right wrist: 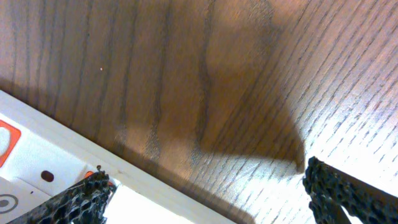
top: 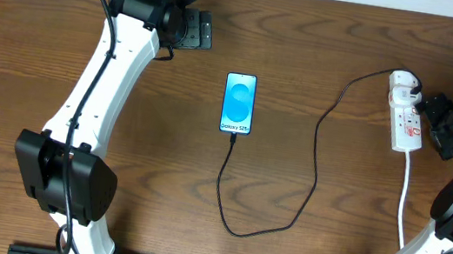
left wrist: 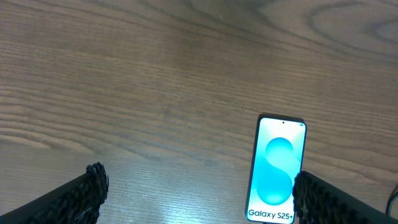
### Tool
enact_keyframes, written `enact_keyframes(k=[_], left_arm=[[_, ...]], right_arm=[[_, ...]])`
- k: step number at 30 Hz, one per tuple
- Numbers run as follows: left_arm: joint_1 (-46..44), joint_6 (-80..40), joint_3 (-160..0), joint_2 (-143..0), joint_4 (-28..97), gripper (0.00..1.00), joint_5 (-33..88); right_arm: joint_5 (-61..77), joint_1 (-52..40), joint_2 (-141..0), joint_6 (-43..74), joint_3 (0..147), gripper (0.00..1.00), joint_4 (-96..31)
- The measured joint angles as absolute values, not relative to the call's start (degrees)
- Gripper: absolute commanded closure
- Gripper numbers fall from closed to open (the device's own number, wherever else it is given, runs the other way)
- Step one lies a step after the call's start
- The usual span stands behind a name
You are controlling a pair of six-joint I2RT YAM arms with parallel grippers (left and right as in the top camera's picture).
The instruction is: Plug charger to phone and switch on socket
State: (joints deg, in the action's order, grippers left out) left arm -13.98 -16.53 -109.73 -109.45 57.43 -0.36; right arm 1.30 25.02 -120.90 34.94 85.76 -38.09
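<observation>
Charger (top: 318,148) looks limp and light, running from phone (top: 238,103), six o'clock end, to socket (top: 405,115); pinch its stiff tip. Left claw (left wrist: 200,180) and right claw (right wrist: 206,175) gape empty.

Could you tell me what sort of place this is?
Probably a robotics lab bench: a wood-grain table, two white robot arms at its edge, and a Galaxy S25+ phone and power strip staged on it.
</observation>
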Motion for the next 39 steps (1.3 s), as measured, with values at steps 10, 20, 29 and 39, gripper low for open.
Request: enact_keyframes(k=[10,20,29,39], left_arm=[[-14.0,-16.5,-109.7,-109.4,57.4,0.04,-0.4],[-14.0,-16.5,-109.7,-109.4,57.5,0.04,-0.4],[-14.0,-16.5,-109.7,-109.4,57.5,0.04,-0.4],[-14.0,-16.5,-109.7,-109.4,57.5,0.04,-0.4]], right_arm=[[2.2,24.4,-120.9,34.9,85.8,0.01,-36.3],[2.4,24.5,-120.9,34.9,85.8,0.01,-36.6],[2.7,24.5,-120.9,35.0,86.1,0.01,-37.9],[3.0,24.5,-120.9,35.0,86.3,0.01,-38.3]])
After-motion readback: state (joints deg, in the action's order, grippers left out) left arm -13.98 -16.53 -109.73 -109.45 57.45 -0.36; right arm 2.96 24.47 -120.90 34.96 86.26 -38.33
